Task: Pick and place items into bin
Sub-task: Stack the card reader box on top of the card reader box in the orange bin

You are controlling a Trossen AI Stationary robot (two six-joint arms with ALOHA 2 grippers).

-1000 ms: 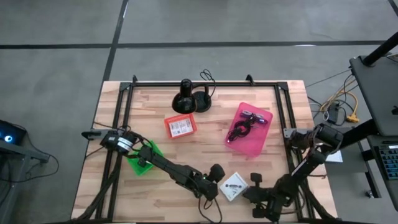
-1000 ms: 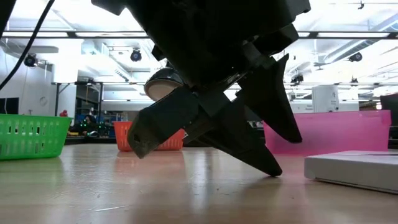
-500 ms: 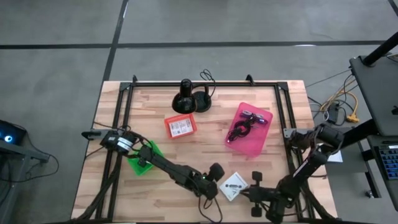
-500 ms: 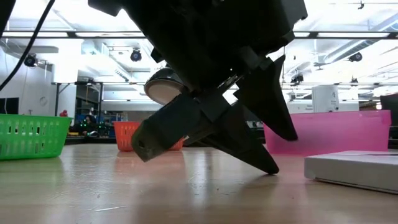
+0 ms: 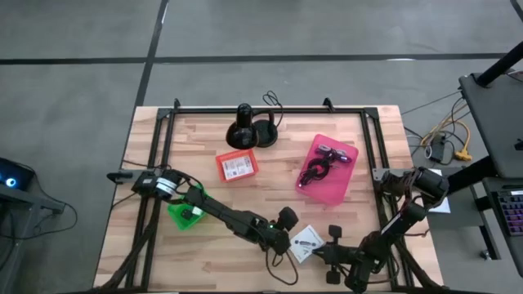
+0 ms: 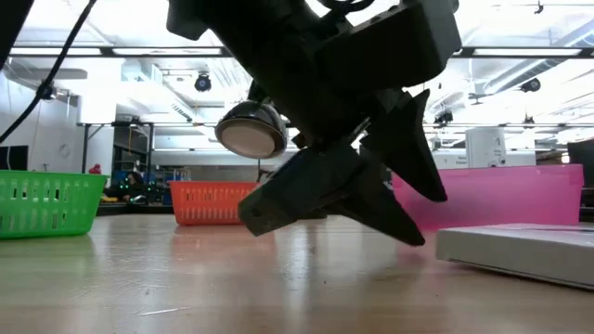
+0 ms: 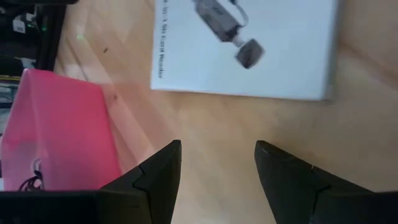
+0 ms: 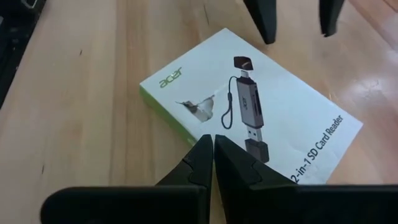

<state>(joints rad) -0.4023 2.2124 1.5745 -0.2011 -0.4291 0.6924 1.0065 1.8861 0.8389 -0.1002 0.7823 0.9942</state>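
Observation:
A white printed box (image 8: pixel 249 118), one of the items, lies flat on the table near its front edge; the high view shows the box (image 5: pixel 306 242) between my two grippers. My left gripper (image 7: pixel 217 155) is open on the box's left, its fingers short of the box. My right gripper (image 8: pixel 212 142) is shut at the box's opposite long edge. The pink bin (image 5: pixel 327 169) behind holds a black coiled cable and a purple strap. My right gripper has its shut fingertips (image 8: pixel 205 149) against the box's long edge (image 8: pixel 186 124), about midway along it. The fingers slant down from the table's right side. The box lies flat on the wood.
An orange bin (image 5: pixel 237 165) with a white card stands mid-table, and a green bin (image 5: pixel 189 212) sits under my left arm. A black round-based stand (image 5: pixel 243 131) with a cord is at the far edge. A black frame runs round the tabletop.
My left gripper has swung a little toward the table's far edge, staying open. My right gripper has turned against the box, still shut. The box has slid slightly toward the left gripper, flat on the table.

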